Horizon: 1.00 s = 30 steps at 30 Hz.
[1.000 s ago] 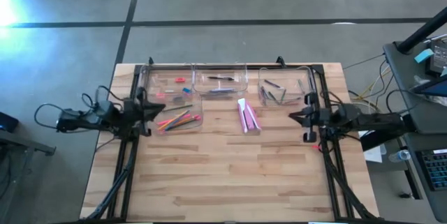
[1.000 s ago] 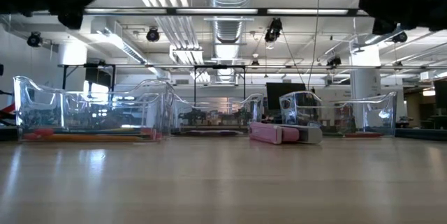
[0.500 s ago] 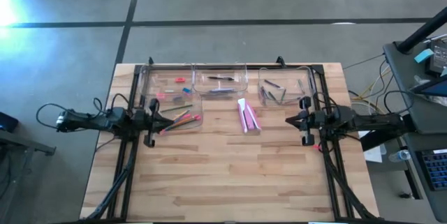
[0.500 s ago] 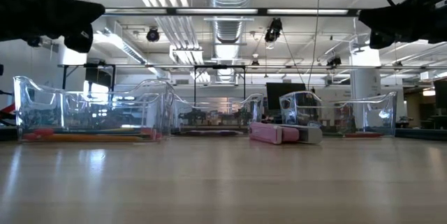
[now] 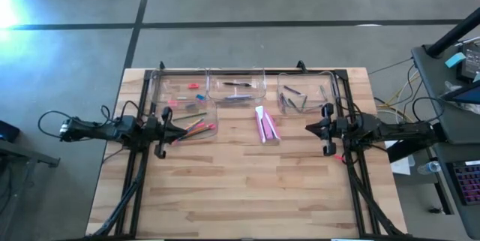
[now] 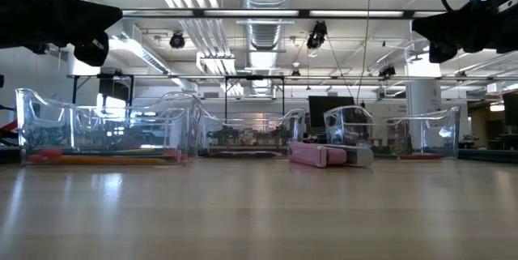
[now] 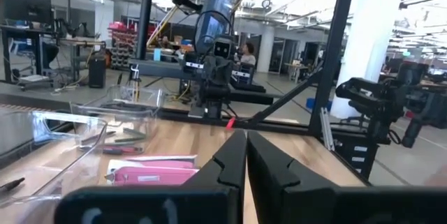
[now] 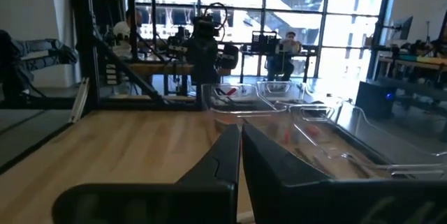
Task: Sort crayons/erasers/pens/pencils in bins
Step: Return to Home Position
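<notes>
Both arms hung above the wooden table (image 5: 247, 188). The left gripper (image 5: 174, 126) was over the left side of the near-left bin (image 5: 216, 115), and the right gripper (image 5: 310, 128) was near the front of the right-hand bin (image 5: 304, 73). In the wrist views each had its fingers pressed together with nothing between them. The erasers (image 5: 193, 85) showed as a small handful of separate pieces in the far-left bin (image 5: 154, 83). Coloured sticks (image 5: 191, 128) lay in the near-left bin and dark pens (image 5: 236, 84) in the far-middle bin (image 5: 255, 92). The thin grey items in the right-hand bin could not be made out. A pink case (image 5: 265, 125) lay on the bare wood between the bins. From table height both arms were cut off at the upper corners, and the clear bin walls overlapped, obscuring most of the contents.
</notes>
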{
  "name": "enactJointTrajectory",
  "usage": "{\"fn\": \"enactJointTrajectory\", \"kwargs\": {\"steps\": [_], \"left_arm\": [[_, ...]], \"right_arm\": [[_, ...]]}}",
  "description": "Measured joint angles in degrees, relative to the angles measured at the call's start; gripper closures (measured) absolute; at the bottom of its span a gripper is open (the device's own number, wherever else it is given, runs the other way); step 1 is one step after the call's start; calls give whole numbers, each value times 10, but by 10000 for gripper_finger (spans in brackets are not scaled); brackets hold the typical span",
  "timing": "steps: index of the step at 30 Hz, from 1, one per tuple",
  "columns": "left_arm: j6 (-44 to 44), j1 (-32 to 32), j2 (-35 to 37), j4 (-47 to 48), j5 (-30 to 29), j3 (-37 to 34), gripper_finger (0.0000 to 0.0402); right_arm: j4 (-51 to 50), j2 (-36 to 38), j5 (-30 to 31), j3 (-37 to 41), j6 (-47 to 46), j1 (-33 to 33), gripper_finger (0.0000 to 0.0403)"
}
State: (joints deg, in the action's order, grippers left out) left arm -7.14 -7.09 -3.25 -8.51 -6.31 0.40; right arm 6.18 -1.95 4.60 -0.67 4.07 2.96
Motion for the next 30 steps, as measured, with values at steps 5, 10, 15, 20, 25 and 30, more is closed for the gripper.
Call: {"fn": "enactJointTrajectory", "kwargs": {"steps": [5,10,15,20,25,30], "left_arm": [[0,0,-1,0,0,0,401],[0,0,0,0,0,-1,402],[0,0,0,0,-1,-1,402],[0,0,-1,0,-1,-1,402],[0,0,-1,0,-1,-1,402],[0,0,-1,0,-1,-1,402]], "right_arm": [[0,-1,0,0,-31,0,394],[0,-1,0,0,-42,0,394],[0,-1,0,0,-42,0,394],[0,-1,0,0,-41,0,394],[0,-1,0,0,-41,0,394],[0,-1,0,0,-41,0,394]]}}
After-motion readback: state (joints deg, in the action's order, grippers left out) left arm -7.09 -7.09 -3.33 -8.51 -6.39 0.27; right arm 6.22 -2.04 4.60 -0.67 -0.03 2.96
